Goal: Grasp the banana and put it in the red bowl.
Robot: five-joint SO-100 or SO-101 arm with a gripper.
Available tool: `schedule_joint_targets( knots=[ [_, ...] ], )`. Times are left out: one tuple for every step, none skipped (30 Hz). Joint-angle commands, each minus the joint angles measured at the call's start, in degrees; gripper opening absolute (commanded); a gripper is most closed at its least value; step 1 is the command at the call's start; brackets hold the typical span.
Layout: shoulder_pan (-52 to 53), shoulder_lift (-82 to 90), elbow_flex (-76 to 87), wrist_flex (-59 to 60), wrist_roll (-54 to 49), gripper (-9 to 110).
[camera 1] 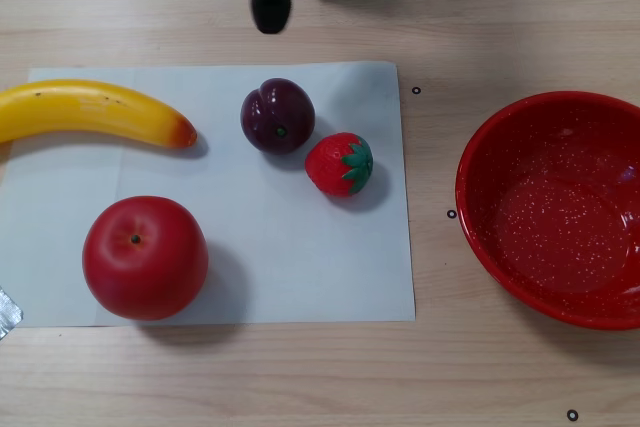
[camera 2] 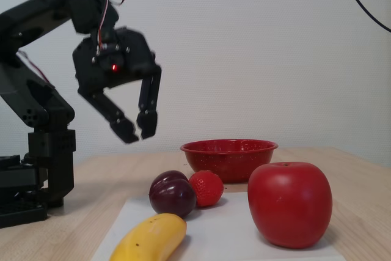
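Nothing accomplished yet. Banana (camera 1: 90, 115) lying untouched on the white sheet (camera 1: 300, 257) at the left of the other view, beside the apple (camera 1: 145, 258), well apart from the red bowl (camera 1: 500, 237) at far right. Bowl empty. Jaws (camera 2: 135, 130) slightly parted, holding nothing, hanging high above the surface (camera 1: 300, 377). Left: descend, grasp, carry, release.
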Motion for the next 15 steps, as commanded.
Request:
schedule_joint_targets(
  knots=[
    [-2.29, -2.72, -9.23, 1.93, 2.72, 0],
    [-3.25, -4.39, -11.25, 2.46, 3.78, 0],
    [-4.31, -5.89, -13.27, 2.81, 4.22, 0],
    [-5.45, -7.47, -15.29, 3.43, 4.75, 0],
    [-6.42, -9.23, -17.31, 3.96, 5.62, 0],
    [-7.47, -11.07, -19.42, 4.57, 6.33, 0],
    [-8.44, -12.92, -21.62, 5.27, 7.03, 0],
    [-9.40, -15.12, -23.91, 6.15, 7.65, 0],
    [-10.37, -17.40, -26.46, 7.03, 8.17, 0],
    [-11.43, -19.78, -29.18, 8.00, 8.44, 0],
    [-12.39, -21.88, -31.73, 8.79, 8.79, 0],
    [-13.36, -23.82, -34.10, 9.14, 9.05, 0],
    [-14.33, -25.84, -36.56, 9.67, 9.67, 0],
    [-15.29, -27.95, -39.29, 10.46, 10.20, 0],
    [-16.26, -30.06, -42.10, 11.34, 10.63, 0]
  ],
)
